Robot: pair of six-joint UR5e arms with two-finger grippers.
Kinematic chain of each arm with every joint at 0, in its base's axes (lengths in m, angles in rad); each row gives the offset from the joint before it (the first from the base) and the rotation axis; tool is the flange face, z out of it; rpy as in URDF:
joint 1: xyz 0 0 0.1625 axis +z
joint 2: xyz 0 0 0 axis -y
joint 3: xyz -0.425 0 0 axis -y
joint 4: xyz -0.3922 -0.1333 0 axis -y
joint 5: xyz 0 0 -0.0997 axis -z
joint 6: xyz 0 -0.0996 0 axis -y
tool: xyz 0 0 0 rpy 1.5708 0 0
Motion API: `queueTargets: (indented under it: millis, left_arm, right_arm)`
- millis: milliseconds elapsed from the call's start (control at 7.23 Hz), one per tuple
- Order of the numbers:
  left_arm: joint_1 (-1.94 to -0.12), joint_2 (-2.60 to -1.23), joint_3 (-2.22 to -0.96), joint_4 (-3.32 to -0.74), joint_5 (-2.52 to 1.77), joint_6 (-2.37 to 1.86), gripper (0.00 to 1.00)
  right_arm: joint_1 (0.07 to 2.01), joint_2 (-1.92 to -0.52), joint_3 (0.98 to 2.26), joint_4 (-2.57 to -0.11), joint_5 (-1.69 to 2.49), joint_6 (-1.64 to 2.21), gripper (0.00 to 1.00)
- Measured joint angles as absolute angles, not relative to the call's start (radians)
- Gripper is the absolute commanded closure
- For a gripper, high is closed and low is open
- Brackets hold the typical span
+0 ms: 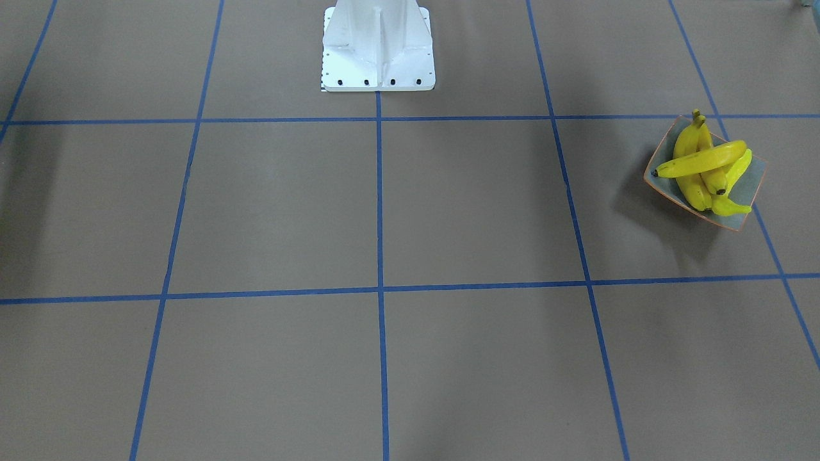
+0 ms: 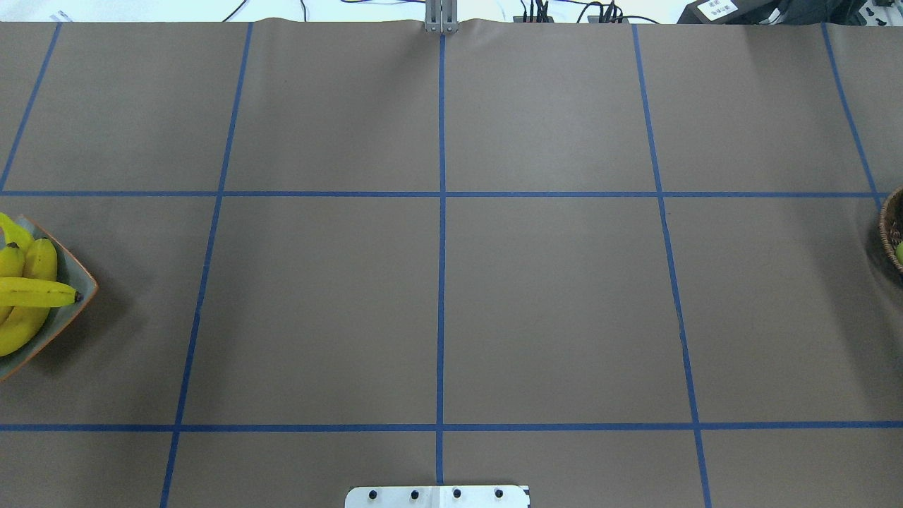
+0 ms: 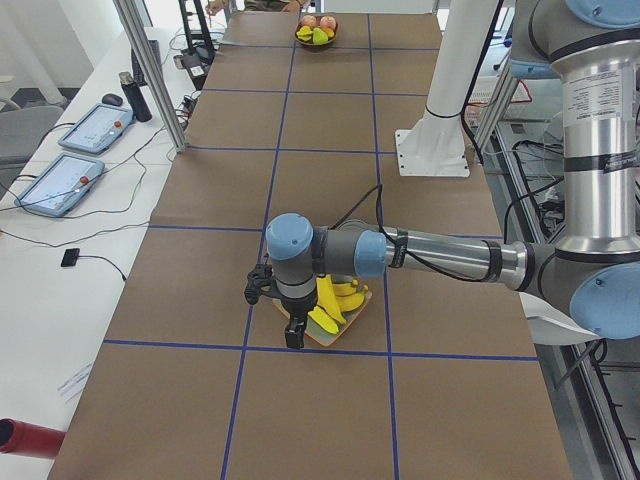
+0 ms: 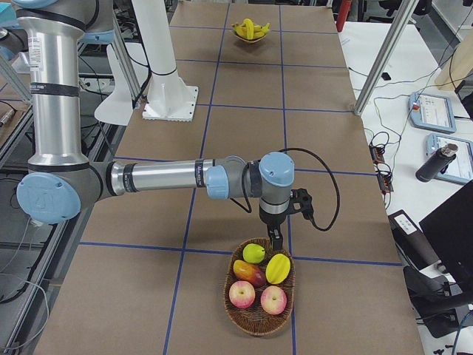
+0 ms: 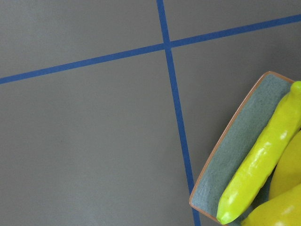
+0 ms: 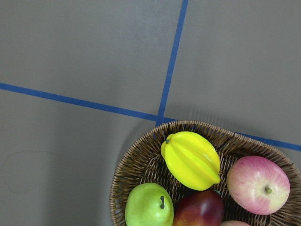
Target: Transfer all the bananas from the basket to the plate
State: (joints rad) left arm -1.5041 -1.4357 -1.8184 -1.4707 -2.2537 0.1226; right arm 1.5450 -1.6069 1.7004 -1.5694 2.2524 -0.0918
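Your bright yellow curved bananas [image 1: 705, 163] lie piled on the squarish grey plate with the orange rim [image 1: 735, 221], at the brown counter's [image 1: 275, 205] left end. The left jaws hang by its edge. The right jaws hang by the rim of the woven wicker basket [image 6: 136, 160] at the right end. You cannot tell whether either pair is apart.

The bananas [image 1: 701, 163] are bright yellow with small dark tips. The plate [image 1: 758, 174] under them is speckled grey inside, with a thin orange rim. The table [image 1: 474, 205] is brown, crossed by blue lines [image 1: 379, 205] that make big squares. Far from the plate, the basket [image 4: 259, 323] is woven brown. In it lie a green pear [image 4: 254, 253], a yellow star fruit [image 4: 278, 268], a dark red fruit [image 4: 250, 272] and two pink-red apples [image 4: 242, 294]. The apples have pale streaks.
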Motion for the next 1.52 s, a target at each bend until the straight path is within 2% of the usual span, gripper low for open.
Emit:
queueTargets:
  millis: [1522]
  left_arm:
    - [-1.502,-1.394,-1.817,-1.470,-2.253,0.124,0.00]
  right_arm:
    - [1.547,-1.620,1.705,-1.568,2.255,-0.089,0.00]
